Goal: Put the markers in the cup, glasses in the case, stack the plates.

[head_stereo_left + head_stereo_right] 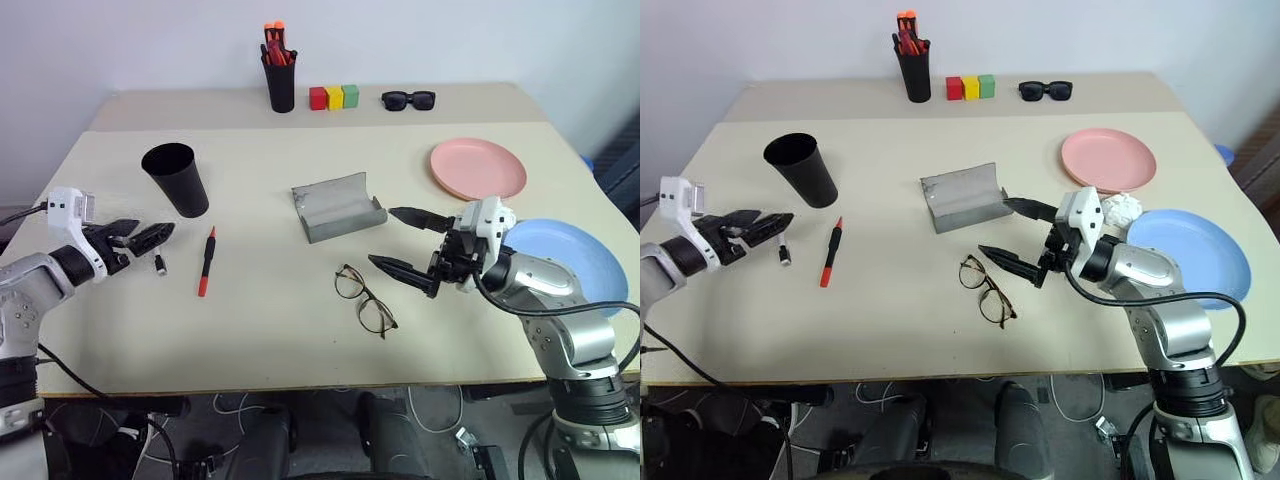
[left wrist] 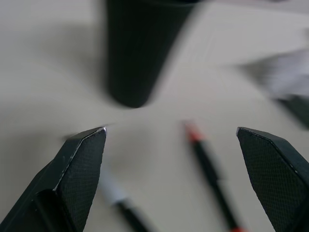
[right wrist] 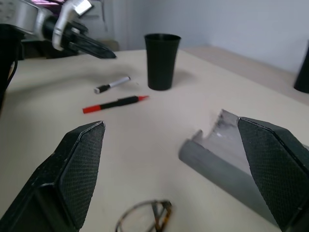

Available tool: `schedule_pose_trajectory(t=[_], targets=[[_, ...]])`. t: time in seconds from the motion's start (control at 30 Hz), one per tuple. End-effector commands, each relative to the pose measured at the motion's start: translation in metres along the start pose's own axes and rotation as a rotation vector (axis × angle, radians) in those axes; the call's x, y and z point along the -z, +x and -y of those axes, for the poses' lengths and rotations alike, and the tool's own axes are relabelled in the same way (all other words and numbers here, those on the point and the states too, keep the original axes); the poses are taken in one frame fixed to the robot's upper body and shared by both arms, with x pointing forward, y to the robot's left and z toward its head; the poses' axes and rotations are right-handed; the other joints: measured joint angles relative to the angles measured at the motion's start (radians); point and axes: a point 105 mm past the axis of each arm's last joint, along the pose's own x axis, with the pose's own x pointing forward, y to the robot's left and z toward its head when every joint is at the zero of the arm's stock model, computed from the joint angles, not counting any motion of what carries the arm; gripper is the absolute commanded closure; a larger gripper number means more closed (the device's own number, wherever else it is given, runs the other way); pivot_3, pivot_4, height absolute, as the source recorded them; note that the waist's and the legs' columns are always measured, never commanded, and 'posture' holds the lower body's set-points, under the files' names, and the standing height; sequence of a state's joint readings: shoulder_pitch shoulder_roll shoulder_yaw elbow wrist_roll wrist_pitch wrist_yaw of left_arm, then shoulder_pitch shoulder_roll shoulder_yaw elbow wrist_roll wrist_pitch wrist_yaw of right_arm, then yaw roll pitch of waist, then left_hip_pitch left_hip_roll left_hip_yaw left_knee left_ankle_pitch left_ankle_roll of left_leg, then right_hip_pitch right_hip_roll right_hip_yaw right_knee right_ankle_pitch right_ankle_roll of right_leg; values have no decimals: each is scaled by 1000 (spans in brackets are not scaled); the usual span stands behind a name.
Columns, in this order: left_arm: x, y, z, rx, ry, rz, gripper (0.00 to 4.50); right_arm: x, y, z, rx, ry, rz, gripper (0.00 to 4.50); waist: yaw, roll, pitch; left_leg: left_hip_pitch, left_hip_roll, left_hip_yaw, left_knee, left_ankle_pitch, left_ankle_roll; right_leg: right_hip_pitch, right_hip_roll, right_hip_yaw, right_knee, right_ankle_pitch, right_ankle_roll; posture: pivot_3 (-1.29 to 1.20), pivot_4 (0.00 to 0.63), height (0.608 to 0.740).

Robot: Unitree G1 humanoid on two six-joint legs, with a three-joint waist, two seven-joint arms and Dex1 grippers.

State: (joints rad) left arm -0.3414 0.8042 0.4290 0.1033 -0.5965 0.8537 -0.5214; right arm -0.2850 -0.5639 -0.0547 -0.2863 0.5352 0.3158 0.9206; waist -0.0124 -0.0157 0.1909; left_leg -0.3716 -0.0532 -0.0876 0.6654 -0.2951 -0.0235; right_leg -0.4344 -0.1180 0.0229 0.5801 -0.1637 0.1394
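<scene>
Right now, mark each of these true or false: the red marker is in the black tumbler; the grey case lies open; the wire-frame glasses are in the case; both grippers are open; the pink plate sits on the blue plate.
1. The slim red marker is inside the wide black plastic tumbler. False: it lies on the table beside the tumbler.
2. The grey hinged glasses case lies open. True.
3. The thin wire-frame glasses are inside the case. False: they lie on the table in front of it.
4. The left gripper and right gripper are both open and hold nothing. True.
5. The salmon pink plate sits on the light blue plate. False: they lie apart.
</scene>
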Motion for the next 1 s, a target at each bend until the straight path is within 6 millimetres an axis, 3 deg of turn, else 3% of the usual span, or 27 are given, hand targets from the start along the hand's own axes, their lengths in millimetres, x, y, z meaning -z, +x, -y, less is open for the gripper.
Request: schedule_pose_trajectory(t=[0.03, 0.13, 0.3, 0.53, 0.9, 1.0], targets=[[-19, -5, -20, -252, -8, 28, 73, -10, 3, 4, 26, -37, 49, 0, 2, -1, 0, 0, 0, 0, 0, 0, 0, 0, 0, 0, 0, 0, 0, 0, 150, 740], [-14, -3, -21, -325, -98, -16, 73, -10, 7, 1, -5, -28, 51, 0, 0, -1, 0, 0, 0, -1, 0, 1, -1, 0, 0, 0, 0, 0, 0, 0, 150, 740], [16, -9, 2, -316, -90, -189, 73, -6, 6, 2, -2, -25, 38, 0, -6, -1, 0, 0, 0, 0, 0, 1, -1, -1, 0, 0, 0, 0, 0, 0, 150, 740], [37, -12, 18, -287, -163, -344, 73, -3, 4, 2, -13, -25, 23, 0, -1, -1, 0, 0, 0, -1, -1, 2, -3, -1, 0, 0, 1, 0, 0, 0, 150, 740], [42, 16, 30, -255, -202, -369, 73, -3, 1, 3, 16, -34, 11, 0, 1, -1, 0, 0, 0, -1, 0, 3, -5, 0, 0, 0, 1, 0, 0, 0, 150, 740], [53, 18, 32, -246, -196, -417, 825, -4, 0, 6, 27, -40, 8, 0, 1, -1, 0, 0, 0, -1, 0, 3, -5, 0, 0, 0, 1, 0, 0, 0, 150, 740]])
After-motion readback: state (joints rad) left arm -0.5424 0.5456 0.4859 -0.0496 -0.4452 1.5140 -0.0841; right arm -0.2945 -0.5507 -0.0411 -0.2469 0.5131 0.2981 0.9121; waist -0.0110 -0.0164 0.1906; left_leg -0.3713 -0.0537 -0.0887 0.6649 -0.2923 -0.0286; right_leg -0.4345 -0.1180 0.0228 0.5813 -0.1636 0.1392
